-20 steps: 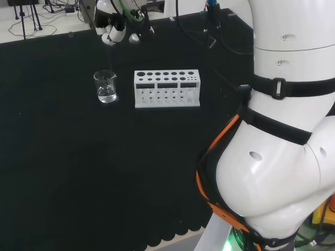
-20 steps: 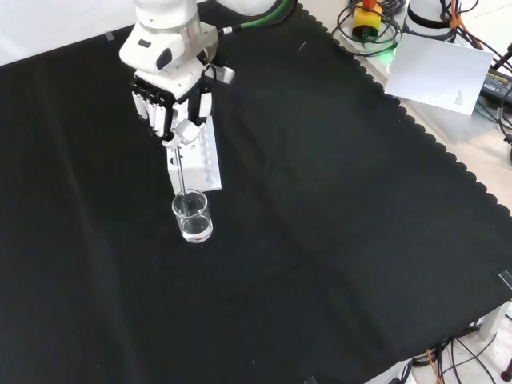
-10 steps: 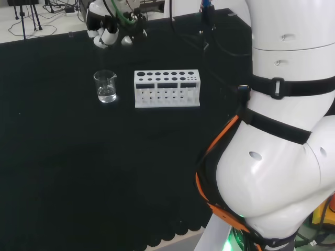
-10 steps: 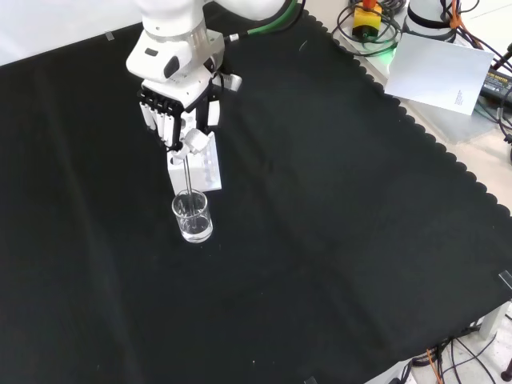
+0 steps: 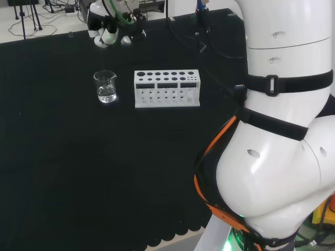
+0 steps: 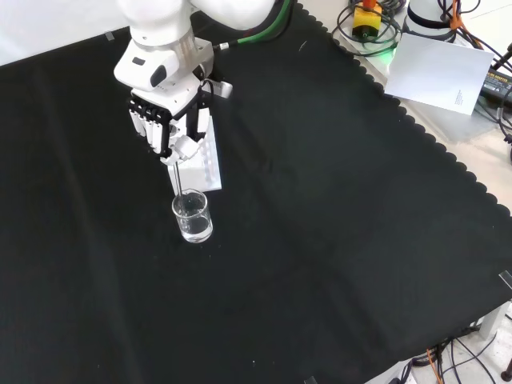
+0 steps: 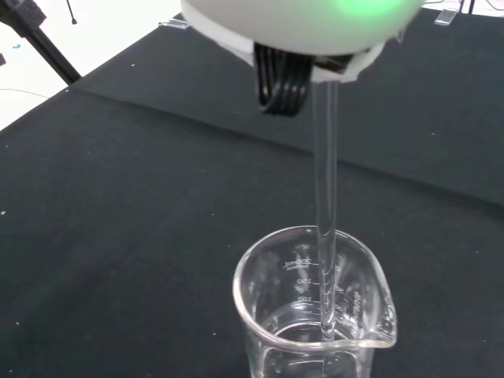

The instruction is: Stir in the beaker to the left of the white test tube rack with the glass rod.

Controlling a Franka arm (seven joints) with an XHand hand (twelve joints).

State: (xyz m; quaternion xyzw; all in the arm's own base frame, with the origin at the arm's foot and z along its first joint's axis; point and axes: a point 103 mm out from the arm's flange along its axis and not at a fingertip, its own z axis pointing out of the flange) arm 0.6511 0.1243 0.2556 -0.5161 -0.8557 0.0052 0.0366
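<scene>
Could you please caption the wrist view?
Glass rod held by the hand dips into the beaker.

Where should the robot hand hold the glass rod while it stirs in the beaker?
By its upper end, coming from above, as the robot hand does now. The glass rod stands near upright, its lower end inside the beaker and in the clear liquid, so only the top part is free. A high grip also keeps the fingers off the beaker's rim and the white rack.

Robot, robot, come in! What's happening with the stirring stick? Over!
Hand shut on glass rod. Rod tip down inside beaker, in the liquid. Nothing in the way.
</scene>
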